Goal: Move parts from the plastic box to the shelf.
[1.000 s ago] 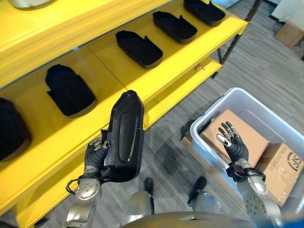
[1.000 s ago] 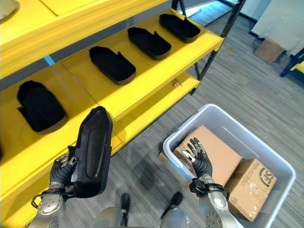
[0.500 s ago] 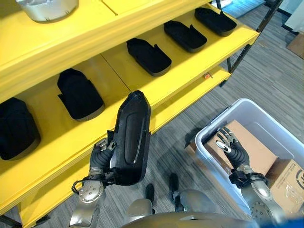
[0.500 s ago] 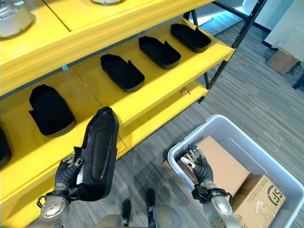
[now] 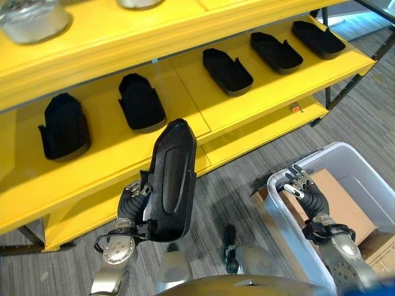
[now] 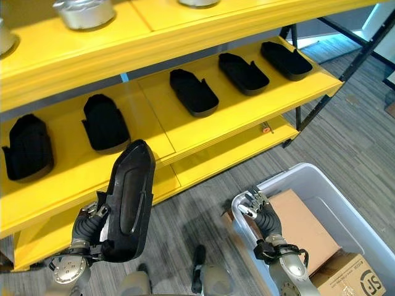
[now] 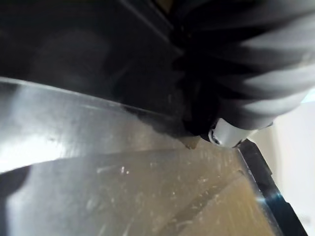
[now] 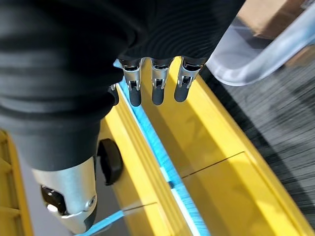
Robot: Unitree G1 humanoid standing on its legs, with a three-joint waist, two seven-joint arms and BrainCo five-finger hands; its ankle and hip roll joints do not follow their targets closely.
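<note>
**Tall part gripped low, shelf row already crowded**

The left hand (image 5: 131, 206) is curling its fingers around the left side edge of a long black part (image 5: 171, 179), holding it upright in front of the yellow shelf (image 5: 185, 120); the wrist view is showing little but dark plastic close to the camera. Because the grip is sitting at the part's left side with much of the length standing above it, I judge the part could be tipping or twisting in the fingers as the arm reaches forward, and its top could be knocking the shelf edge

On the shelf, black parts (image 5: 141, 102) are already lying in a row, running from 9 o'clock toward 2 o'clock. Setting the held one down carelessly could be nudging a neighbour; the free gap looks to be at about 12 o'clock from the hand

At 4 o'clock, the right hand (image 5: 304, 189) is hovering with relaxed, slightly spread fingers, holding nothing, above the rim of the plastic box (image 5: 345, 161), over a cardboard box (image 5: 336, 200) inside; a stray sweep could be catching that rim
</note>
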